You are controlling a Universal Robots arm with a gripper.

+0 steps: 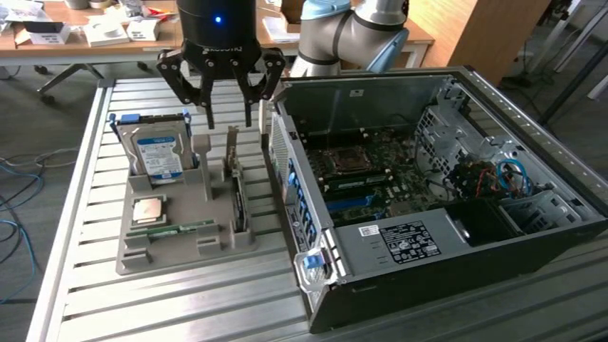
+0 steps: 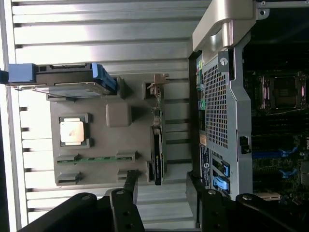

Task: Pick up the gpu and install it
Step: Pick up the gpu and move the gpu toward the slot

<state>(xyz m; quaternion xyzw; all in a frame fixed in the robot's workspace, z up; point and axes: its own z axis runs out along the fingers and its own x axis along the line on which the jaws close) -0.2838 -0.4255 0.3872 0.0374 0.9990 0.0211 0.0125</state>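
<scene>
Gripper [image 1: 236, 122]: fingers spread, empty, poised above the gpu.
Gpu [image 1: 235, 187]: on edge in the grey holder [image 1: 181, 249], along the holder's edge nearest the computer case [image 1: 399, 285], both faces exposed for pinching.

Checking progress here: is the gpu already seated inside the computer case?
No, the gpu stands on edge in the grey tray outside the computer case, under the open gripper.
</scene>
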